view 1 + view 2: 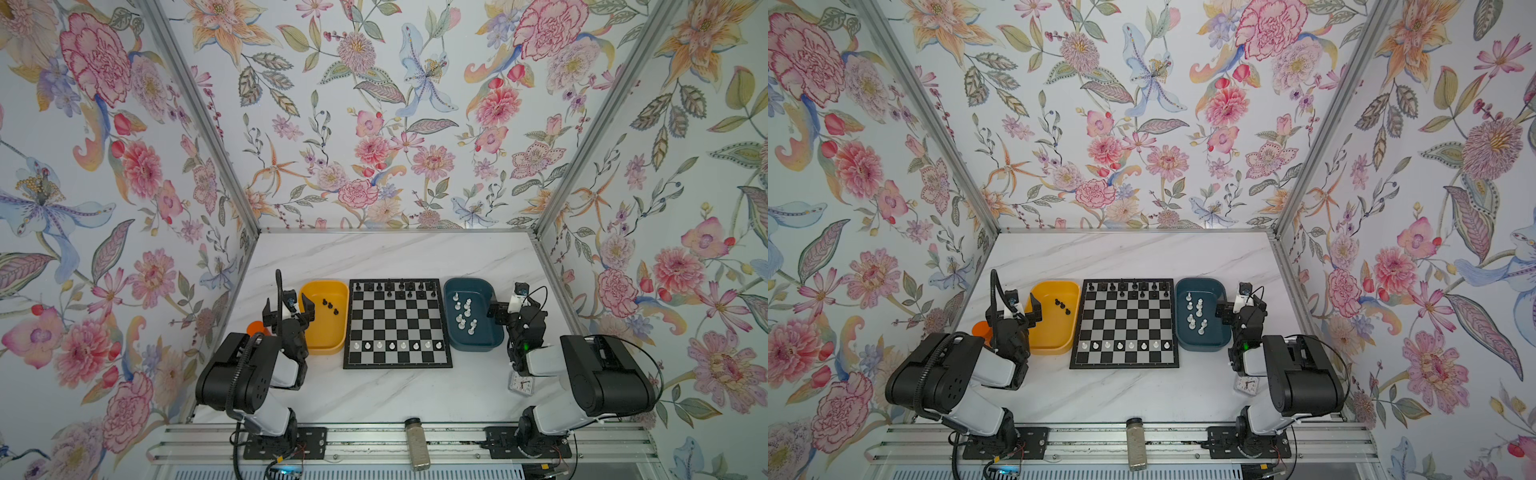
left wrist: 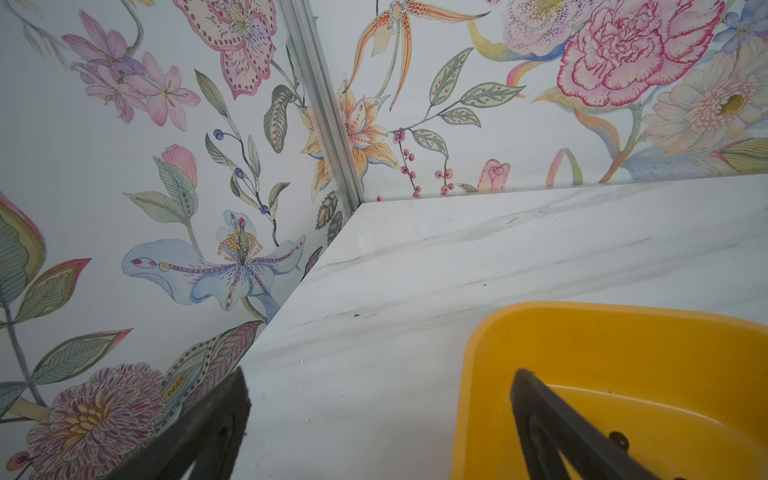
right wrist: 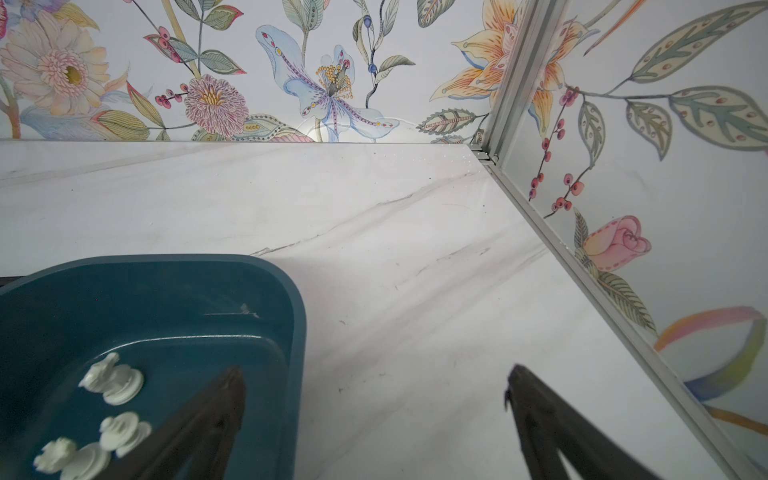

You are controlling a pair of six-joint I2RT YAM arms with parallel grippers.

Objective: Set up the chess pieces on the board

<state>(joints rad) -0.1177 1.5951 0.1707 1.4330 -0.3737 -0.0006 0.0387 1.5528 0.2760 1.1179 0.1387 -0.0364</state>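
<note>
The board (image 1: 397,324) (image 1: 1125,324) lies flat in the table's middle. Black chess pieces (image 1: 388,286) fill its far row, with a few in the row before it. White pieces (image 1: 397,345) stand in a line near the front. Left of the board, a yellow tray (image 1: 324,332) (image 2: 623,353) holds three black pieces (image 1: 330,306). On the right, a dark blue tray (image 1: 478,347) (image 3: 187,291) holds several white pieces (image 1: 464,313) (image 3: 116,380). My left gripper (image 1: 287,308) (image 2: 380,374) hovers open astride the yellow tray's outer rim. My right gripper (image 1: 505,299) (image 3: 375,372) is open over the blue tray's outer rim. Both are empty.
An orange object (image 1: 255,328) sits behind the left arm near the left wall. A small white clock (image 1: 520,382) lies by the right arm's base. A jar (image 1: 417,442) lies on the front rail. Floral walls close in on three sides.
</note>
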